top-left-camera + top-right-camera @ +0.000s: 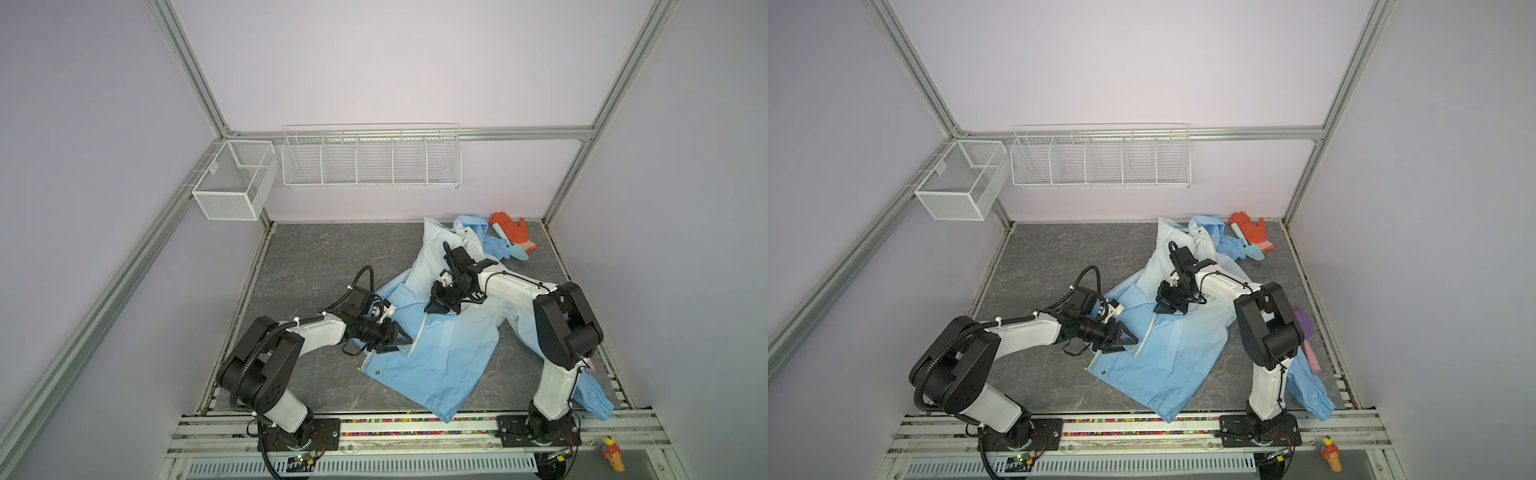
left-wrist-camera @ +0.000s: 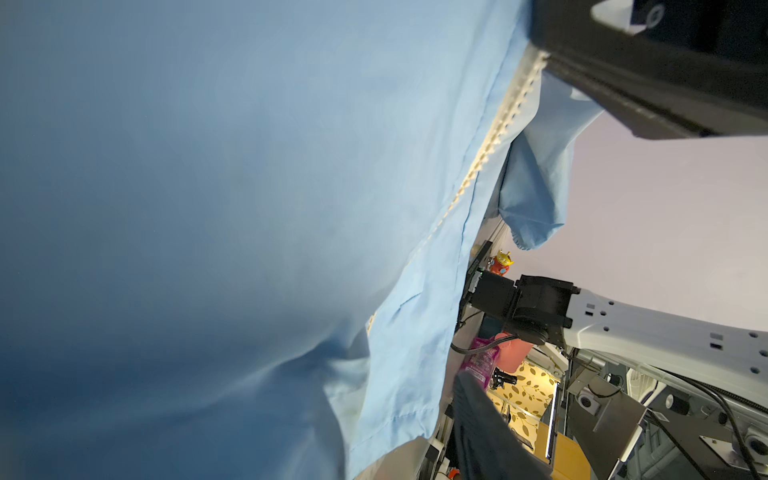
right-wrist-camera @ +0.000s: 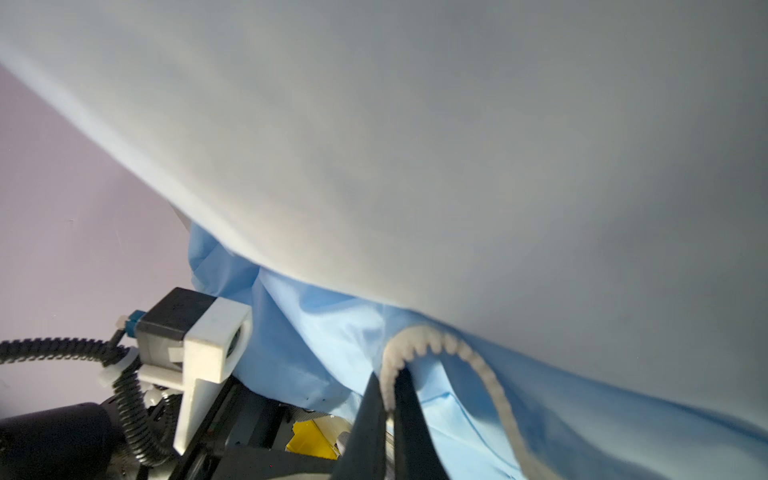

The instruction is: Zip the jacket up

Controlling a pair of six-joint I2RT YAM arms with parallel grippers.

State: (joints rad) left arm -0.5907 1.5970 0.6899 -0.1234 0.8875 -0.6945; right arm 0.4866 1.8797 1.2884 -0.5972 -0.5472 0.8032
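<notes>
On the grey marbled tabletop [image 1: 324, 257] the thin light-blue jacket [image 1: 440, 361] is spread; its white zipper strip [image 1: 419, 334] is pinched by the right gripper [image 3: 390, 376], its lower end just beside the parted, empty left gripper [image 1: 404, 344].

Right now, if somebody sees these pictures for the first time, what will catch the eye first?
A big light-blue jacket lies spread on the dark table. The right claw pinches the white zipper near the jacket's middle. An orange glove lies at the far right corner.
</notes>
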